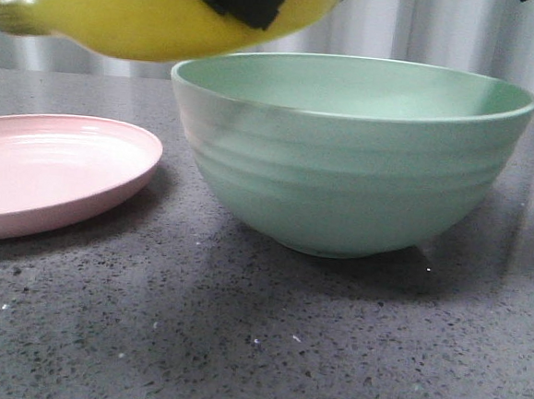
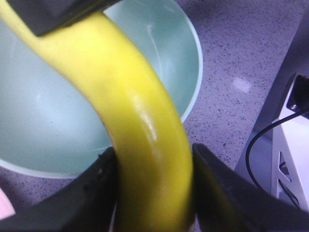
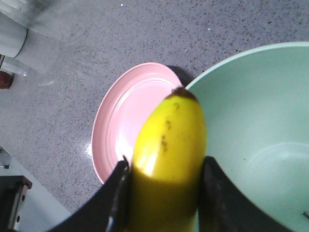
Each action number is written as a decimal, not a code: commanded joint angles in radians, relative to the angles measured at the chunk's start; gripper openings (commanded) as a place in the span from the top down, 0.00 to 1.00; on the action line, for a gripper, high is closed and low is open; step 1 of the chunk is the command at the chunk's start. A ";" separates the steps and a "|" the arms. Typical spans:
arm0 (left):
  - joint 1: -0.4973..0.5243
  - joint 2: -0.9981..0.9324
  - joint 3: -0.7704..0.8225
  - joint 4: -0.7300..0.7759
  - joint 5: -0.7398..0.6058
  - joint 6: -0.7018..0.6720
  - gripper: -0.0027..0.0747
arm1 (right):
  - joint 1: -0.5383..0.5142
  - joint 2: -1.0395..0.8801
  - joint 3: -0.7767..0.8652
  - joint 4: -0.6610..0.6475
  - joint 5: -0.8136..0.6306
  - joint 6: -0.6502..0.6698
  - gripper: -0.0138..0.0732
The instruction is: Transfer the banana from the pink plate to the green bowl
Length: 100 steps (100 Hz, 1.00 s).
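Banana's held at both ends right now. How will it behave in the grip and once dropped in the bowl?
The banana has glossy skin, so it may slip between the fingers. It holds its curve unsupported between grips, so probably stiff. Being curved, it should rock and settle in the bowl rather than roll.

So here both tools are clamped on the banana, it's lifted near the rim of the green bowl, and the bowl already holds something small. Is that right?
Not quite: the green bowl holds nothing, as both wrist views show. The rest stands. The left tool and the right tool each grip the banana, which hangs above the table by the bowl's rim, off the pink plate.
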 commanded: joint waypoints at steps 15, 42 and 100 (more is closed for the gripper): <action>-0.007 -0.021 -0.037 -0.032 -0.084 0.032 0.48 | 0.004 -0.020 -0.035 0.015 -0.071 -0.048 0.88; -0.007 -0.021 -0.067 -0.030 -0.072 0.032 0.48 | -0.001 -0.057 -0.039 -0.110 -0.216 -0.064 0.88; -0.007 -0.021 -0.083 -0.028 -0.068 0.032 0.48 | -0.038 0.029 -0.023 -0.460 -0.323 -0.064 0.88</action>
